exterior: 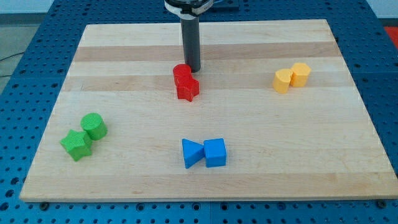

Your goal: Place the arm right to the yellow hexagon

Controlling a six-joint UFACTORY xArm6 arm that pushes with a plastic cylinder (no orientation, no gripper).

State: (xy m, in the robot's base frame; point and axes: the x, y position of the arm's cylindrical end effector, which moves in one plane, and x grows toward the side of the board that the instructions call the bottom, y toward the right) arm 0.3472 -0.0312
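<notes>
The yellow hexagon [301,74] sits on the board at the view's right, touching a second yellow block [282,81] on its left. My tip [192,68] is near the board's top middle, far to the left of the yellow pair. It stands just above and to the right of a red round block [181,73], which touches a red star [188,89] below it.
A green round block [94,126] and a green star [76,144] lie at the view's lower left. A blue triangle [192,153] and a blue cube [215,152] lie at the bottom middle. The wooden board [348,155] lies on a blue perforated table.
</notes>
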